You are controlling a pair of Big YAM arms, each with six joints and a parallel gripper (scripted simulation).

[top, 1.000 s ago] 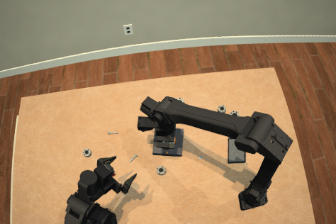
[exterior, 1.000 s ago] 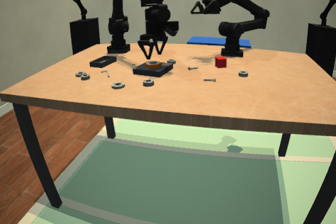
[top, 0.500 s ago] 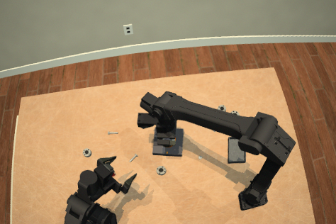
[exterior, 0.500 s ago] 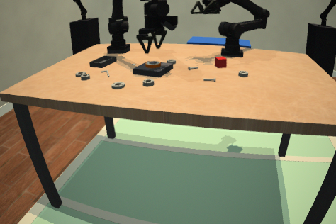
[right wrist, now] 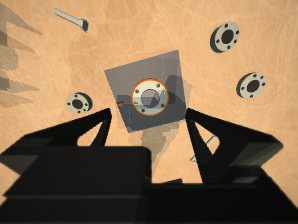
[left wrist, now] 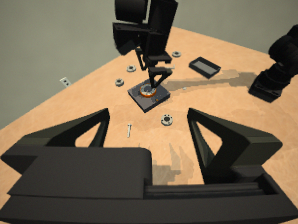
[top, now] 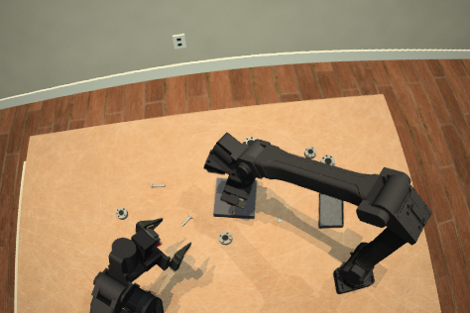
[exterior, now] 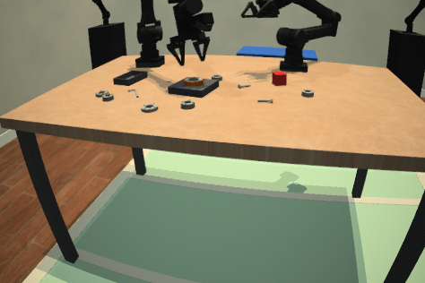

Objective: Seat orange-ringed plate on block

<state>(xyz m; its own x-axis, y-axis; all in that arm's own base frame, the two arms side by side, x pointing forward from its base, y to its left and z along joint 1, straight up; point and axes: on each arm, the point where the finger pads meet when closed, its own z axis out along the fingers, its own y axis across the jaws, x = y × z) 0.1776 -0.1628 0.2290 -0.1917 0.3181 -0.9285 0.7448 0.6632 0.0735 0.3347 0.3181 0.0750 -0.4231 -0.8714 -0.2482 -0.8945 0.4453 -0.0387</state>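
Observation:
The orange-ringed plate lies on the dark block [right wrist: 146,90] around the post, and it looks flat. Its small holes show in the right wrist view, but I cannot tell which one holds the pin. My right gripper [exterior: 190,56] is open and empty, and hangs a little above the plate [exterior: 194,81] without touching it. It also shows in the left wrist view [left wrist: 156,75]. My left gripper [top: 174,234] is open and empty. It is raised well away from the block [top: 235,199], near the table's edge by its own base.
Several grey flanges lie around the block, one close to it [top: 225,238] and one further out [top: 122,213]. Two bolts [top: 158,185] [top: 186,220] lie near the left arm. A dark tray [top: 330,209] and a red cube [exterior: 279,78] are also on the table.

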